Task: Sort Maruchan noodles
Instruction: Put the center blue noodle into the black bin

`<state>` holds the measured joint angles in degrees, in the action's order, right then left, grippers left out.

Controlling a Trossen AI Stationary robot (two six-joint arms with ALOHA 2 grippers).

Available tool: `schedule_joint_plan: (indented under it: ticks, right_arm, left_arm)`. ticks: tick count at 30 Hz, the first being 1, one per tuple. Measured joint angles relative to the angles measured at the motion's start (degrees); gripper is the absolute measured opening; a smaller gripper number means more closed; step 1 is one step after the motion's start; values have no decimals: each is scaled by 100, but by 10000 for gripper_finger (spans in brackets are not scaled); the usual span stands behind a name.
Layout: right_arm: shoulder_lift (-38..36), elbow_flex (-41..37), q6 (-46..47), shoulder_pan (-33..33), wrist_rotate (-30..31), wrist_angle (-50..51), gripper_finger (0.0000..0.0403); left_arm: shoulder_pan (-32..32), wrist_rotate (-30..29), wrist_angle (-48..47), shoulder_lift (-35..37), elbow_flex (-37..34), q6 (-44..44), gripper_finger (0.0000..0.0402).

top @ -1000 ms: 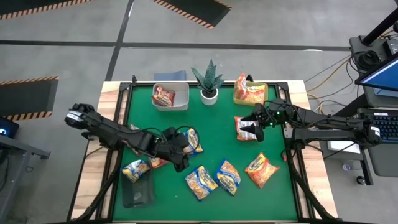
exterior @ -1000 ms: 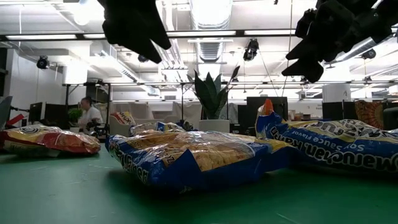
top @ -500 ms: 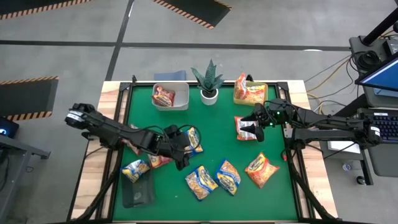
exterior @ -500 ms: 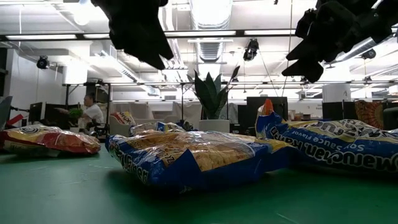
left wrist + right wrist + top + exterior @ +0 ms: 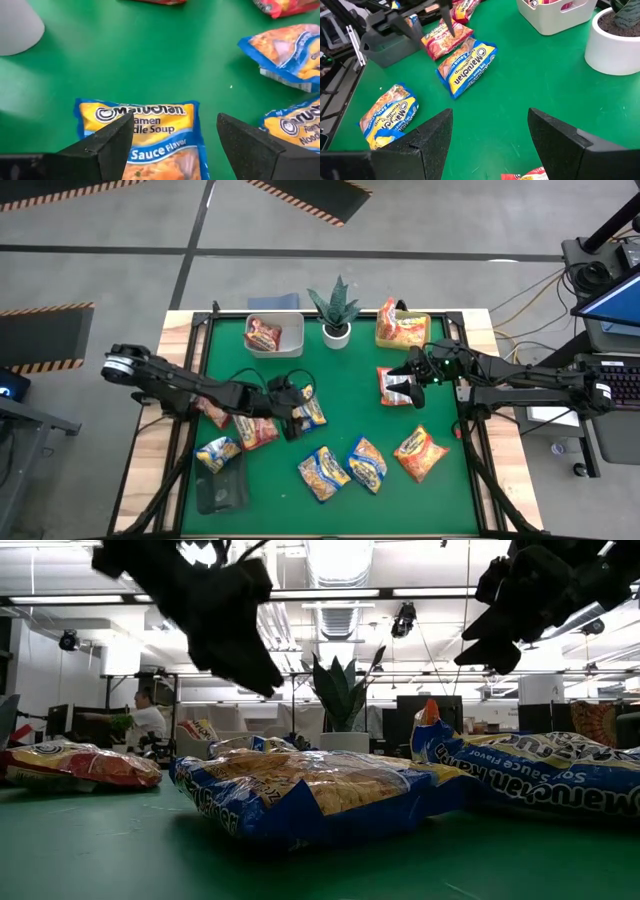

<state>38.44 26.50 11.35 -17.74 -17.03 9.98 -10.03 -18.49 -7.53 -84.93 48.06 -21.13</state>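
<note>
Left gripper (image 5: 296, 405) now a bit lower compared with a second ago, still over the yellow-blue noodle packet (image 5: 311, 407). Fingers still spread wide, nothing held. Red packet (image 5: 258, 430) beside the arm way more exposed now, barely peeking out before. In the low view, arm dropped lower and swung further into frame. Person (image 5: 147, 723) in the background now reaching an arm out, wasn't doing that earlier.

Yellow-blue, orange and red Maruchan noodles (image 5: 366, 463) flat, scattered across table.
</note>
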Motion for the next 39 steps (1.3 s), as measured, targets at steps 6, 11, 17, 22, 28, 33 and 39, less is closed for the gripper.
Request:
schedule_joint_plan:
  ticks: [6,11,17,22,28,33,39]
  right_arm:
    - [0,-18,-2,-2,8,-2,244]
    - [0,-40,-89,-2,11,-5,244]
    - [0,-46,-94,-2,13,-55,244]
    - [2,-57,-94,-2,50,-118,244]
    - [2,-81,-94,-2,50,-184,244]
    - [2,-95,-93,-2,50,-182,244]
    - [2,-103,-96,-2,48,-183,244]
  left_arm:
    - [519,344,1075,513,-996,184,267]
    - [986,708,2206,906,-1888,245,267]
    - [1329,885,3444,863,-2701,15,267]
    - [1358,910,3975,580,-2903,-68,267]
    - [1365,955,4501,-75,-2903,-87,267]
    - [1367,995,5092,-719,-2903,-224,267]
    - [1360,1184,5986,-1424,-2895,-435,253]
